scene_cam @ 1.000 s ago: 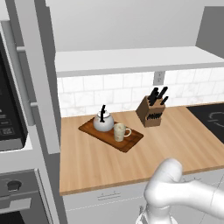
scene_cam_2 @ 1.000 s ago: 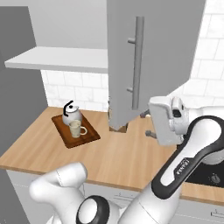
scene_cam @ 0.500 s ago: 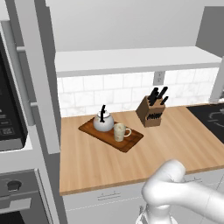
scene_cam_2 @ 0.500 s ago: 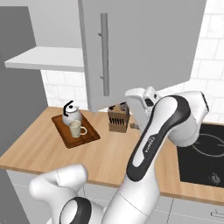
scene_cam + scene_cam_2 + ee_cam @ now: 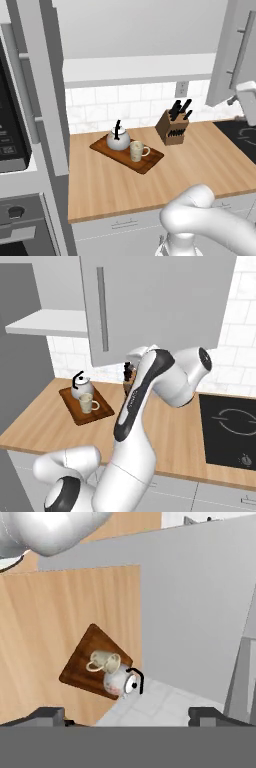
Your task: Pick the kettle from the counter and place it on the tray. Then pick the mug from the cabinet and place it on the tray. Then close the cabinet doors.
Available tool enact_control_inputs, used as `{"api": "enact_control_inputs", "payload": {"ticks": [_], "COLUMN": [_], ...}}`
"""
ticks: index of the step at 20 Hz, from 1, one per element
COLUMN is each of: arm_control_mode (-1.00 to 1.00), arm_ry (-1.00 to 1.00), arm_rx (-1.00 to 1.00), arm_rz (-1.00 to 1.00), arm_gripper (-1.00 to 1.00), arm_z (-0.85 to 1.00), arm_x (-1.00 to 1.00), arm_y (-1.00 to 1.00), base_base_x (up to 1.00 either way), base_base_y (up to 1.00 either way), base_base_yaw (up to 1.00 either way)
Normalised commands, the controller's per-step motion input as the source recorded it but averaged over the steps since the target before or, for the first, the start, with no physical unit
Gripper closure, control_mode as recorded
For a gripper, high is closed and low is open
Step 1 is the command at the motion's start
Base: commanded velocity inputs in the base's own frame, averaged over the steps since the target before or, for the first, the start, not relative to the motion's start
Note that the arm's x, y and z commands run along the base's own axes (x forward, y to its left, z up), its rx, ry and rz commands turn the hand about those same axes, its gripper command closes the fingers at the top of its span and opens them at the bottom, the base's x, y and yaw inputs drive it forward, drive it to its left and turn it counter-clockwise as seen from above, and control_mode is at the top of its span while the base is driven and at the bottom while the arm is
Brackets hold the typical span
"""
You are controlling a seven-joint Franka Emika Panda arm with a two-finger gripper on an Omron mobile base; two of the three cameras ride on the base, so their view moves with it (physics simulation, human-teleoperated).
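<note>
Tool wide, holding nothing, high above the counter. On the tray: mug upright, touching or just beside kettle. Behind, 1 cabinet door swung partway, shelf exposed.

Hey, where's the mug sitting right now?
The mug stands on the tray toward the left of the counter in the left base view, beside the kettle, with the knife block further right.
</note>
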Motion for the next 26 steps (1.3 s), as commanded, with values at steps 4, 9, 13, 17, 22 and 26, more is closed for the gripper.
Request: {"api": "enact_control_inputs", "payload": {"ticks": [4, 9, 13, 17, 22, 26], "arm_control_mode": [-1.0, -1.0, -1.0, -1.0, -1.0, -1.0], "arm_ry": [0.0, 0.0, 0.02, 0.03, 0.04, 0.0], "arm_rx": [-0.1, -0.07, -0.06, -0.06, -0.04, 0.0], "arm_rz": [-0.32, -0.33, -0.33, -0.33, -0.3, -0.2], "arm_gripper": [-1.0, -1.0, -1.0, -1.0, -1.0, -1.0], "arm_z": [0.0, 0.0, 0.0, 0.0, 0.0, 0.0], "arm_x": [0.92, 0.87, 0.79, 0.77, 0.75, 0.67], "arm_y": [0.38, 0.47, 0.48, 0.47, 0.32, 0.17], "base_base_x": [0.0, 0.0, 0.0, 0.0, 0.0, 0.0], "base_base_y": [0.0, 0.0, 0.0, 0.0, 0.0, 0.0], "base_base_yaw": [0.0, 0.0, 0.0, 0.0, 0.0, 0.0]}}
